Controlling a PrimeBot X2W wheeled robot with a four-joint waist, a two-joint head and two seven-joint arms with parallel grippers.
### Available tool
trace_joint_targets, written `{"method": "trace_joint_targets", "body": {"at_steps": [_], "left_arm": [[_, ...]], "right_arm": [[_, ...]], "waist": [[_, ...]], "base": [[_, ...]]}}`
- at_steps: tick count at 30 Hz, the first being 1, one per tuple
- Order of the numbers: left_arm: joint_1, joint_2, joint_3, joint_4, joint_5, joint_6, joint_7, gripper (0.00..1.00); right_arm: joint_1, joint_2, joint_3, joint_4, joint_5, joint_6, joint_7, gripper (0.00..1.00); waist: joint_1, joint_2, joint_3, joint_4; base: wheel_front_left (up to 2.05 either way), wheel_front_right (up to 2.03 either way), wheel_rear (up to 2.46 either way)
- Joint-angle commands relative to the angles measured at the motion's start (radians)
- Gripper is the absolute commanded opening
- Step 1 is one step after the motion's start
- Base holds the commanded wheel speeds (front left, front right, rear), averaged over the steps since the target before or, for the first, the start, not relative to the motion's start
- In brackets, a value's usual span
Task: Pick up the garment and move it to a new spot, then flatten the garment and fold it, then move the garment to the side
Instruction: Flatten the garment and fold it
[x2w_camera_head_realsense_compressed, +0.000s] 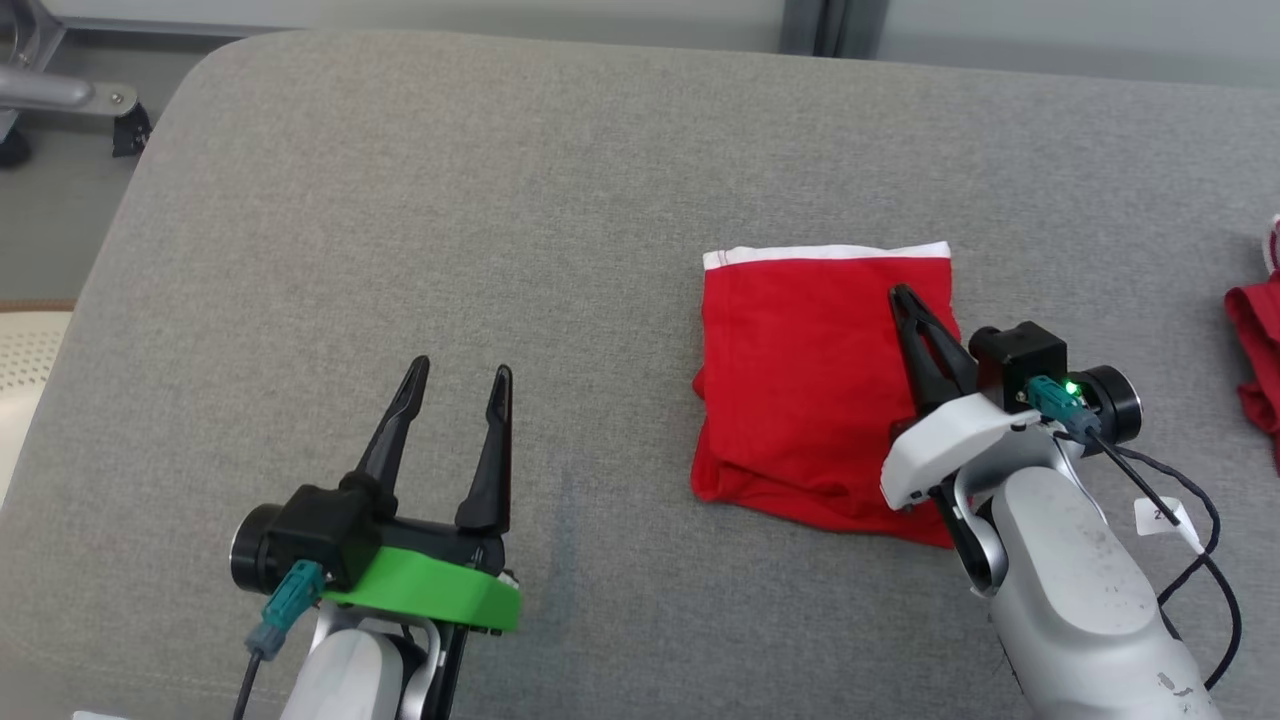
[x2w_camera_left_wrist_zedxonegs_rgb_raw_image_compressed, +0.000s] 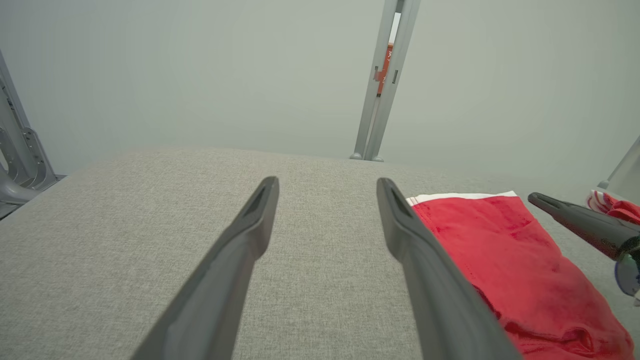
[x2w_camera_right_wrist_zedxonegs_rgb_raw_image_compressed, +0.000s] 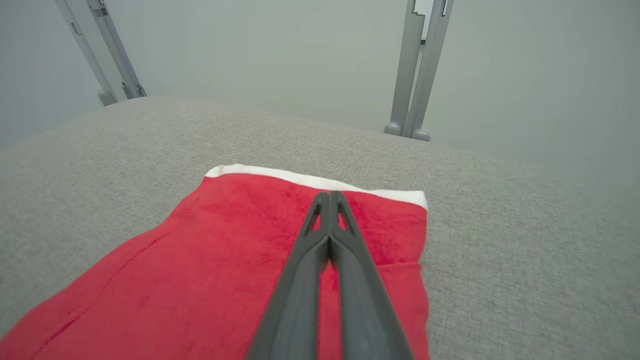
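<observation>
Head view: the folded red garment (x2w_camera_head_realsense_compressed: 800, 390) lies on the grey surface (x2w_camera_head_realsense_compressed: 500, 200) at 3 o'clock. The left hand (x2w_camera_head_realsense_compressed: 461, 367), fingers apart, hangs at 7 o'clock. The right hand (x2w_camera_head_realsense_compressed: 902, 293), fingers together, is over the garment's 3 o'clock side.
Left wrist view: the garment (x2w_camera_left_wrist_zedxonegs_rgb_raw_image_compressed: 500, 260) is at 4 o'clock.
Right wrist view: the pressed-together fingers (x2w_camera_right_wrist_zedxonegs_rgb_raw_image_compressed: 350, 280) point at its white band (x2w_camera_right_wrist_zedxonegs_rgb_raw_image_compressed: 320, 182).
</observation>
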Motion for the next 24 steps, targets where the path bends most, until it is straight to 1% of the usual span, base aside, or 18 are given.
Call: {"method": "trace_joint_targets", "body": {"at_steps": [1,3,5,6,7,11,16,24], "left_arm": [[0.019,0.002,0.011,-0.004,0.013,0.0,0.0,1.0],[0.03,0.002,0.024,-0.01,0.014,0.003,0.0,1.0],[0.042,0.002,0.036,-0.013,0.015,0.004,0.0,1.0],[0.048,0.002,0.041,-0.014,0.017,0.003,0.0,1.0],[0.055,0.002,0.046,-0.016,0.019,0.003,0.0,1.0],[0.074,0.002,0.061,-0.02,0.023,0.002,0.0,1.0],[0.099,0.002,0.072,-0.018,0.025,0.002,0.0,1.0],[0.127,0.002,0.068,0.006,0.038,-0.003,0.0,1.0]], "right_arm": [[0.03,-0.001,0.002,-0.031,0.013,0.0,0.001,0.0],[0.062,-0.001,0.007,-0.082,0.035,0.0,0.0,0.0],[0.093,-0.006,-0.01,-0.133,0.051,0.0,0.0,0.0],[0.107,-0.006,-0.017,-0.159,0.054,0.0,0.001,0.06],[0.13,-0.005,-0.026,-0.182,0.056,0.0,0.001,1.0],[0.197,-0.007,-0.048,-0.26,0.042,0.0,0.0,1.0],[0.274,0.002,-0.09,-0.317,0.045,0.0,0.001,1.0],[0.334,0.007,-0.102,-0.322,0.043,0.0,0.001,1.0]], "waist": [[0.0,0.0,-0.048,-0.047],[0.0,0.0,-0.068,-0.069],[0.0,0.0,-0.086,-0.091],[0.0,0.0,-0.094,-0.101],[0.0,0.0,-0.101,-0.112],[0.0,0.0,-0.125,-0.148],[0.0,0.0,-0.148,-0.183],[0.0,0.0,-0.166,-0.21]], "base": [[0.0,0.0,0.0],[0.0,0.0,0.0],[0.0,0.0,0.0],[0.0,0.0,0.0],[0.0,0.0,0.0],[0.0,0.0,0.0],[0.0,0.0,0.0],[0.0,0.0,0.0]]}}
